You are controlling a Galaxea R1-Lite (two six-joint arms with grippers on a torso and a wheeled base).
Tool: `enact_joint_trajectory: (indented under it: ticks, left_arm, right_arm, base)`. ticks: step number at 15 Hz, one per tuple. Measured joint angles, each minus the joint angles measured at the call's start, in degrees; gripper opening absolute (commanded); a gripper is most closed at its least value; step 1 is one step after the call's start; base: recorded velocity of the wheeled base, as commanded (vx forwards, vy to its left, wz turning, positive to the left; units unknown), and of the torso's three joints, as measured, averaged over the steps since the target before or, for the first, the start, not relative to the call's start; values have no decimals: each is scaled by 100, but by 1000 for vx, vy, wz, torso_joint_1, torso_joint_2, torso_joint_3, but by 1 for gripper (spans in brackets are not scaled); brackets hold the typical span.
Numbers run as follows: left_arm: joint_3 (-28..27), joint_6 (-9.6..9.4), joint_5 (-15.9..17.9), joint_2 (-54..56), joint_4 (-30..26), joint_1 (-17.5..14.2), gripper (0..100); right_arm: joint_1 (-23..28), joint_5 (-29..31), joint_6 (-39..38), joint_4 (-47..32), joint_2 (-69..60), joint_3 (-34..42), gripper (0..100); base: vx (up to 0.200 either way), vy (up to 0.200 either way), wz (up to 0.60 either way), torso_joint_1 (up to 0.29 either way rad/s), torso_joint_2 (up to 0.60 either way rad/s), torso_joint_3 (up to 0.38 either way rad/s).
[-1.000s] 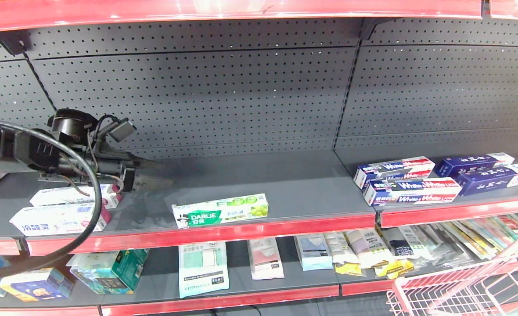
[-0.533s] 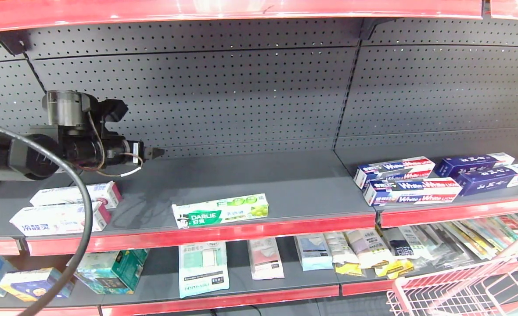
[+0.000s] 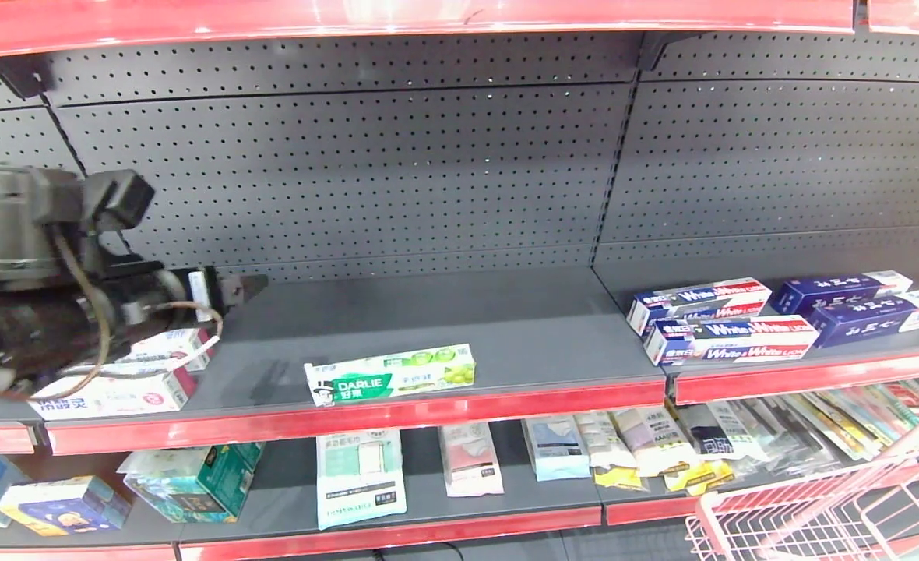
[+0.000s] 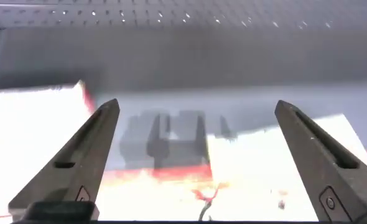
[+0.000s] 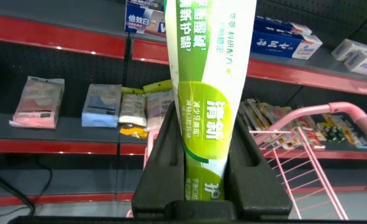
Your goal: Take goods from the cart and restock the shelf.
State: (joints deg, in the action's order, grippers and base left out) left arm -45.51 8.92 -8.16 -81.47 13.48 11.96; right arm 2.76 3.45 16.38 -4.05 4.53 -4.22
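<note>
Left gripper (image 4: 196, 107) hangs wide open and empty over the shelf's (image 3: 444, 312) left end, above 2 white boxes (image 3: 109, 393) by the red lip (image 3: 350, 418); bare deck runs from it to a carton (image 3: 391, 372) at that lip. Right gripper (image 5: 209, 121) is clamped on a green toothpaste box (image 5: 208, 56) that juts past its fingertips, with the pink cart (image 5: 308, 155) beside it.

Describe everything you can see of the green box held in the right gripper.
The green box is a long, narrow carton that looks like glossy printed cardboard. It is bright green toward the held end, with white lettering and a round white-edged panel, and paler farther out. It points lengthwise straight out of the right gripper, clamped between the two black fingers, with its near end sunk between them. Its far end is cut off by the picture's edge. Nothing else touches it.
</note>
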Motion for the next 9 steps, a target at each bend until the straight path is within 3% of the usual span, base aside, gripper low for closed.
enact_joint_trajectory:
  ticks: [5, 9]
  left_arm:
    - [1423, -781, 246, 3685, -2219, 418, 100]
    - [2244, -1192, 113, 5841, -2982, 534, 100]
  right_arm:
    - [-11, -11, -38, 0, 100, -148, 0]
    - [-107, -187, -22, 22, 819, -661, 0]
  base:
    - [0, 0, 0, 0, 0, 0]
    - [0, 0, 0, 0, 0, 0]
